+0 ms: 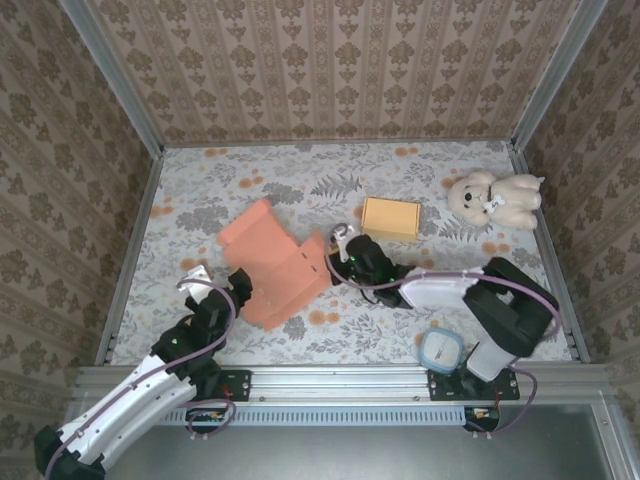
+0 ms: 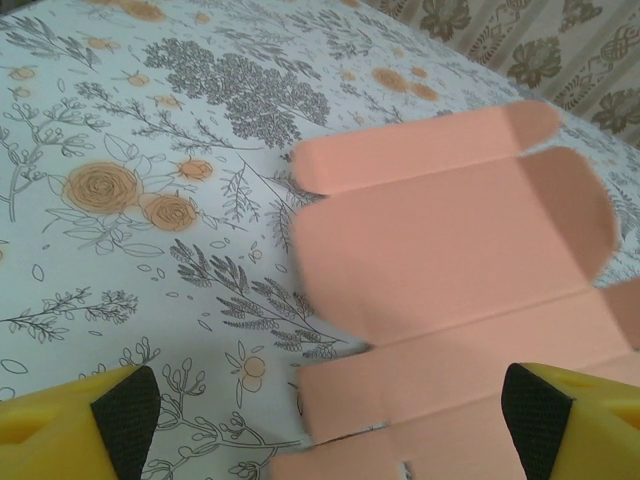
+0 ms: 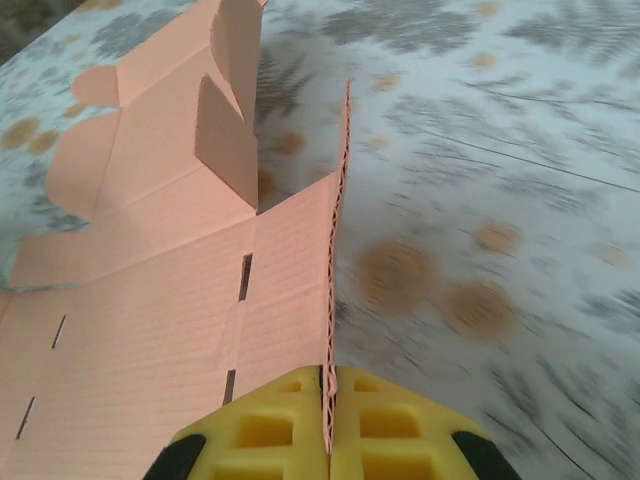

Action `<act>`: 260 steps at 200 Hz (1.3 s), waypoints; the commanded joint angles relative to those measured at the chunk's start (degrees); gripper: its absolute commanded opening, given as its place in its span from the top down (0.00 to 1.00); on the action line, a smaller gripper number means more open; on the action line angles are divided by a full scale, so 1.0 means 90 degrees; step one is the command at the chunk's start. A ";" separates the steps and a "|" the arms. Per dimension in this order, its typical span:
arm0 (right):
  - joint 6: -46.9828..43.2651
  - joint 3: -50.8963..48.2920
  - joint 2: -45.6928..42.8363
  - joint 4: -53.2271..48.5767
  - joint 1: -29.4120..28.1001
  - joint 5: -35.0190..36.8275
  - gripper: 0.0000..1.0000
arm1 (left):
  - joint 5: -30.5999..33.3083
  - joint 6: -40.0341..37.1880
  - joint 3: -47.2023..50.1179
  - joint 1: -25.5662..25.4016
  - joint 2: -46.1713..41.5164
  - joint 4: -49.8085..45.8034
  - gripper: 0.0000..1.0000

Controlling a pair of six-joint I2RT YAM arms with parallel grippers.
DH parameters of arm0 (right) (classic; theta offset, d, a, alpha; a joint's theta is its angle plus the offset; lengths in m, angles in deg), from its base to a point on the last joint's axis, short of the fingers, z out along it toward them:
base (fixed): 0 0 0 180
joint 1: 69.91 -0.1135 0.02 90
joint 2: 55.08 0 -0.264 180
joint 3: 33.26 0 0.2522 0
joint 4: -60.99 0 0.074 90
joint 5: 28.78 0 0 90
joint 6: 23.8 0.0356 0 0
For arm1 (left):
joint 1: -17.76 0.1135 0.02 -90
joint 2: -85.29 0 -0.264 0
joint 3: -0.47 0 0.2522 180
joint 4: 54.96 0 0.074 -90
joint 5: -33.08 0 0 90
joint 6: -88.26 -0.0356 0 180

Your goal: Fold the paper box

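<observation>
- Top cam: paper box (image 1: 275, 265), orange, is unfolded and lies mid-left on the floral tabletop (image 1: 200, 190).
- Right gripper (image 1: 335, 262) sits at the box's right edge, clamped on it.
- Left gripper (image 1: 232, 290) is just beside the box's near-left edge, jaws wide, holding nothing.
- Small yellow box (image 1: 391, 218) is just behind the right gripper, apart from the paper box. Plush bear (image 1: 495, 198) is near the far-right corner, well apart from both.
- Left wrist cam: yellow fingers w/ black pads (image 2: 125, 410) sit at both bottom corners, spread wide, nothing pinched.
- Orange panels & rounded flaps lie flat on the tabletop ahead, mostly in the right half. The near part of the sheet lies between the pads but does not touch them. Edges are a bit blurred.
- Right wrist cam: yellow fingers (image 3: 270, 425) are pressed together on a thin cardboard edge, which runs up the centre of the frame.
- That side panel is turned up on edge. The rest of the sheet, w/ narrow slots, spreads out to the left.
- One flap stands upright farther out. Tabletop to the right is blurred.
</observation>
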 commanded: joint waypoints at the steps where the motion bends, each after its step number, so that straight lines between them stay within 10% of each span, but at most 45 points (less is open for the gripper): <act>1: 0.0703 -0.0807 -0.0658 -0.0132 -0.0033 0.1138 1.00 | -0.0209 -0.0058 -0.0094 0.0050 0.0073 0.0138 0.07; 63: 0.0944 -0.2040 -0.2911 -0.0998 -0.0177 0.1341 0.63 | -0.0806 -0.0094 -0.0328 0.0250 0.1365 0.1024 0.07; 97: 0.0728 -0.2178 -0.4203 -0.1679 -0.0193 0.1764 0.52 | -0.2635 -0.0368 -0.0824 0.1035 0.3253 0.1911 0.06; 199: 0.0565 -0.2507 -0.4974 -0.1830 -0.0170 0.1986 0.48 | -0.4402 -0.0498 -0.1951 0.1820 0.6741 0.3810 0.16; 260: 0.0431 -0.2394 -0.4562 -0.1605 -0.0169 0.1845 0.48 | -0.4518 -0.0645 -0.2671 0.1840 0.7949 0.4171 0.55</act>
